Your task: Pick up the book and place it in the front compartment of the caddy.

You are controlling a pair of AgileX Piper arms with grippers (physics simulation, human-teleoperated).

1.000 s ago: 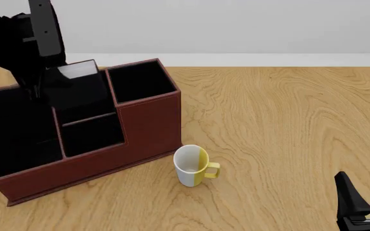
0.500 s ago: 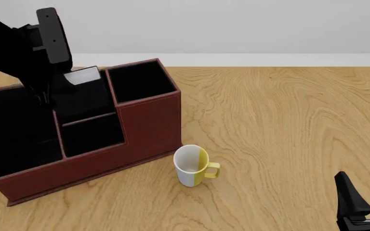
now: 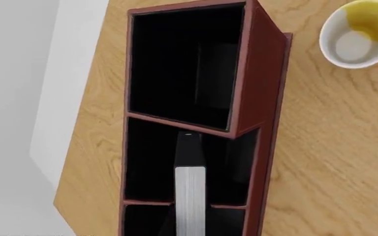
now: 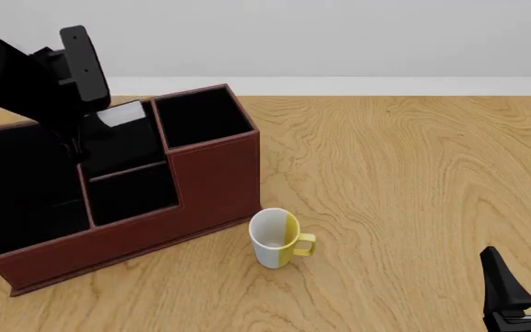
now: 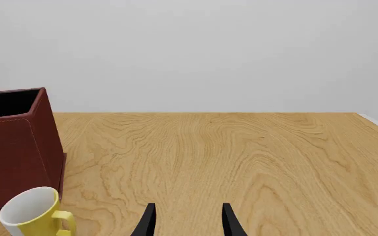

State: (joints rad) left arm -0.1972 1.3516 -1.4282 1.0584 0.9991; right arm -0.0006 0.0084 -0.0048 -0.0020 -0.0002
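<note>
The reddish-brown caddy stands at the left of the table. The book stands upright in the middle rear cell, beside the tall corner cell, with only its pale panel showing above the rim. My left gripper reaches down into that cell from the upper left and is shut on the book. The arm hides most of its fingers. In the left wrist view the book stands on edge, grey page edge up, inside the caddy. My right gripper is open and holds nothing, low at the front right, also the right gripper.
A white-and-yellow mug stands just in front of the caddy's right front corner, also the mug and the mug. Wooden tabletop stretches to the right. The table's far edge meets a white wall.
My left arm has moved down and a little to the right, and the book's pale panel has sunk lower toward the cell. The right gripper has not moved.
</note>
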